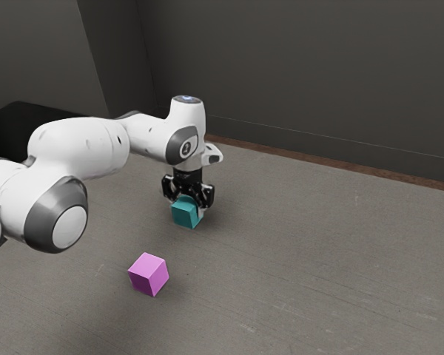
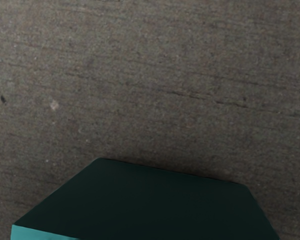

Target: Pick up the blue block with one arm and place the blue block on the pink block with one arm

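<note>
Two fingers of the gripper [image 1: 187, 198] are closed on the upper sides of the teal block [image 1: 185, 214], low over the table [image 1: 318, 244] and apart from the pink block [image 1: 148, 274]. Risk: the pinch is shallow, so the block may slip or twist. It is a cube with no long axis, sitting upright, one vertical edge toward the exterior camera.

Grey, mottled table top [image 1: 340, 259]; dark wall [image 1: 318, 66] behind, reddish-brown strip [image 1: 333, 161] along its base. Pale speck [image 2: 54, 105] on the surface.
</note>
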You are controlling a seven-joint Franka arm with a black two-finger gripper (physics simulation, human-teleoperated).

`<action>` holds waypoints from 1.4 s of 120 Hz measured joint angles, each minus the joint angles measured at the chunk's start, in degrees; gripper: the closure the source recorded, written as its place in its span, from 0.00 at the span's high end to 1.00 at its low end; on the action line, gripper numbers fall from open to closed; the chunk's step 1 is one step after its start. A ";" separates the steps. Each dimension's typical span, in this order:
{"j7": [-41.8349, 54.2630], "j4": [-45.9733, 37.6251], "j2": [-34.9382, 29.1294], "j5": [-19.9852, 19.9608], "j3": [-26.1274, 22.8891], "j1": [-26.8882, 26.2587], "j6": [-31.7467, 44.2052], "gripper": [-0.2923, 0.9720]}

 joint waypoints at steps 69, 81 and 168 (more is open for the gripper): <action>0.76 -23.37 -20.06 -0.57 6.51 -9.33 2.98 0.54; 1.31 -30.57 -26.99 -0.55 12.54 -16.16 4.22 0.54; 4.26 -55.34 -47.91 3.96 21.09 -25.04 7.08 0.54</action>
